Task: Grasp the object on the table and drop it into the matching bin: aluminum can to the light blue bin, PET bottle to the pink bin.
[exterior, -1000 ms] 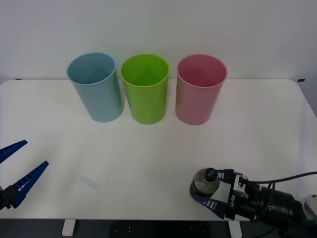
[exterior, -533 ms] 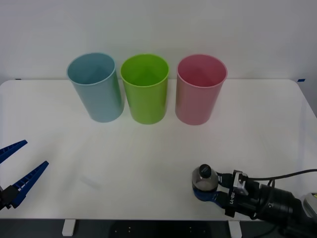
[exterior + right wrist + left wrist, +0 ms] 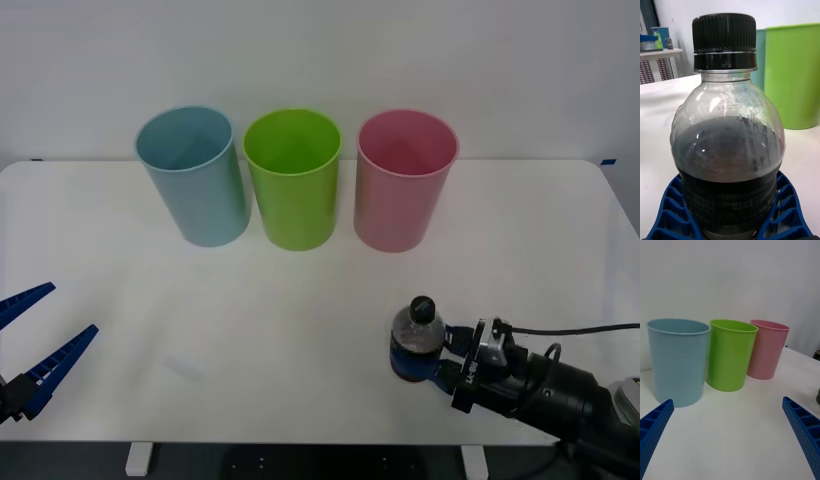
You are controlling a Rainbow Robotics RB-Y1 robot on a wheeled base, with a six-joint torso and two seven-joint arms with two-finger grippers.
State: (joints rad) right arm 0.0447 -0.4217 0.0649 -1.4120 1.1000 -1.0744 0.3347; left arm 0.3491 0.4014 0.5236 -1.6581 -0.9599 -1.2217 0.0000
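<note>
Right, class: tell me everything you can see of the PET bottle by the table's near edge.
The PET bottle is small, clear plastic with a rounded shoulder, a ribbed black screw cap and dark brown liquid filling it to just below the shoulder. The cap is on. It is held upright just above the white table, near its front edge, well in front of the pink bin. The right gripper is shut on its lower body, one blue ribbed finger on each side.

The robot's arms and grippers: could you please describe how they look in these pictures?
The left gripper has two long blue fingers, ribbed with small cells. The right gripper has blue ribbed fingers on a black cylindrical wrist with white lettering, and a black cable trails from it.
</note>
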